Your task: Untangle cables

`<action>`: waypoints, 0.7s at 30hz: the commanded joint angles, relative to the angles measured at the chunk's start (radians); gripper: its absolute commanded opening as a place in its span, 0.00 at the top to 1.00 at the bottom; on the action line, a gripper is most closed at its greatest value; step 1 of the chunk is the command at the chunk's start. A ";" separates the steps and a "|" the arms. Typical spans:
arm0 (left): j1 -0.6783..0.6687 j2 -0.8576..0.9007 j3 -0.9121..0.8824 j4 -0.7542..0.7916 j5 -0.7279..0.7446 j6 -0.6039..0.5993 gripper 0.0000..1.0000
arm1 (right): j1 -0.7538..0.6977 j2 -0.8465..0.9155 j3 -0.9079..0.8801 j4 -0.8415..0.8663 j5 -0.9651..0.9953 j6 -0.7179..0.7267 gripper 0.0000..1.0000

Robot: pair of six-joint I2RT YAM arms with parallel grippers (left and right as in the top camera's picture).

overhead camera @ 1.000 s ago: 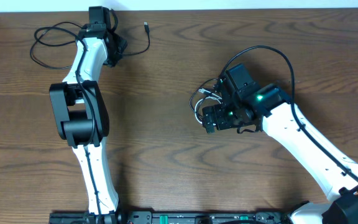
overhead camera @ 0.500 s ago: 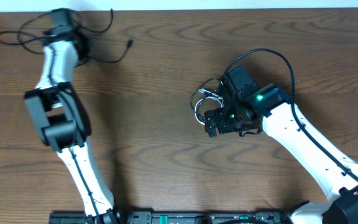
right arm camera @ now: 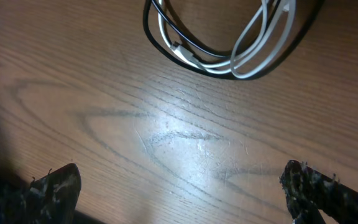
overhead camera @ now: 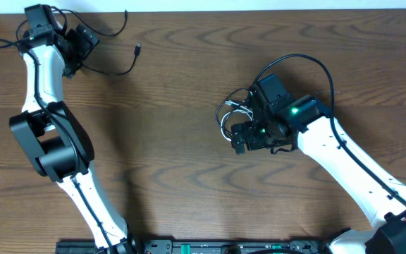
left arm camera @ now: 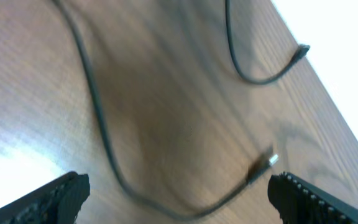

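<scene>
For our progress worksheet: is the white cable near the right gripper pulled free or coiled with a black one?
Coiled. The right wrist view shows the white cable looping with a black cable in one bundle.

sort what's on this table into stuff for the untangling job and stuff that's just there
for the job: loose black cable, white-and-black cable bundle, left tool, right tool
just there: thick black arm cable, table

Loose black cable (overhead camera: pixel 137 49), black-white coil (right arm camera: pixel 219 65)
</scene>
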 commanded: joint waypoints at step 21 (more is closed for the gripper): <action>-0.097 0.139 -0.012 -0.192 -0.220 -0.069 0.93 | 0.004 -0.009 0.010 0.013 -0.006 0.005 0.01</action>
